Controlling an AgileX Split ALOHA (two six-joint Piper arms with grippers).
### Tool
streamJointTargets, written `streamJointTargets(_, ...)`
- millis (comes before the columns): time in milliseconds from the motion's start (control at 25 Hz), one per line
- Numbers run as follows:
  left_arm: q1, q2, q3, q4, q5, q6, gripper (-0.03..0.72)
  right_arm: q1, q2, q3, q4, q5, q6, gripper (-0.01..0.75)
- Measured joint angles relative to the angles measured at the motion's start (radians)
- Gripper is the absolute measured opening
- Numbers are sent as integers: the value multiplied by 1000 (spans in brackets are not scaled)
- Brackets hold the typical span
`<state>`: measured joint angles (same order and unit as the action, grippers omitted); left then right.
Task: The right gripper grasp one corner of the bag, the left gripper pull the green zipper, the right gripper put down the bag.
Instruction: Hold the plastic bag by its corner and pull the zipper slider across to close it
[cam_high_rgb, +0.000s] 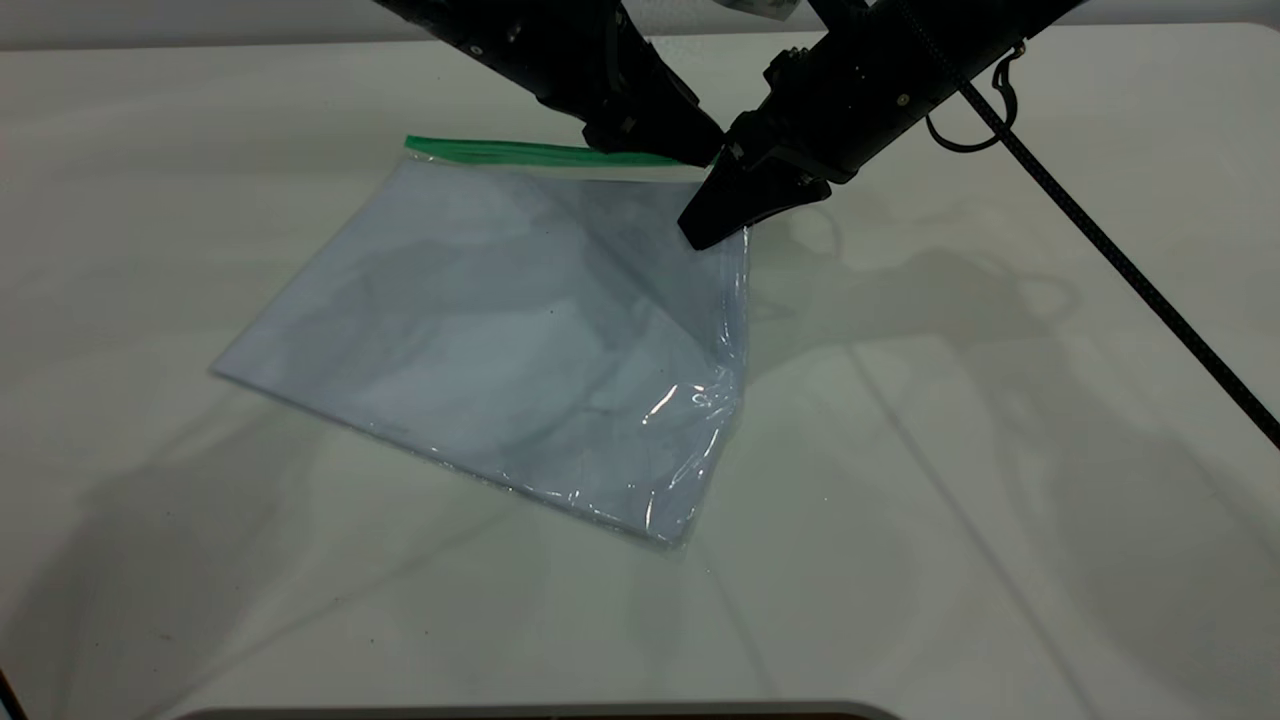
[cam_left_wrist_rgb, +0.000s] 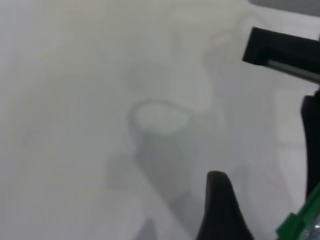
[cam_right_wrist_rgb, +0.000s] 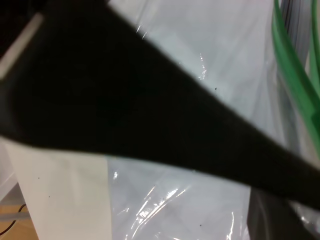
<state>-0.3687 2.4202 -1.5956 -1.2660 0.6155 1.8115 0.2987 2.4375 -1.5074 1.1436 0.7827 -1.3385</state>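
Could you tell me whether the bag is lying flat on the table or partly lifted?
Partly lifted: the right tool raises the bag by its corner near the green zipper, creasing the plastic; the opposite edge rests on the table.

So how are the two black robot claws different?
The right tool has a black cable trailing behind it; the left tool shows none. The right one pinches the clear plastic bag's corner, while the left one sits at the green zipper strip. Both are black and pointed.
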Motion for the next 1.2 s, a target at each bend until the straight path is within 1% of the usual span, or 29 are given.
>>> streamJointTargets(160, 0, 8, -6, -4, 10, -9, 545, 0, 0, 0, 0, 31, -19, 35)
streamJointTargets(440, 0, 9, -39, 39, 122, -96, 545, -1, 0, -1, 24, 93, -90, 35)
streamJointTargets(800, 0, 8, -42, 126, 128, -171, 544, 0, 0, -1, 30, 100, -125, 35)
streamJointTargets(960, 0, 6, -42, 162, 128, -201, 523, 0, 0, -1, 30, 100, -126, 35)
streamJointTargets(1200, 0, 6, -50, 173, 128, -209, 492, 0, 0, -1, 32, 98, -128, 35)
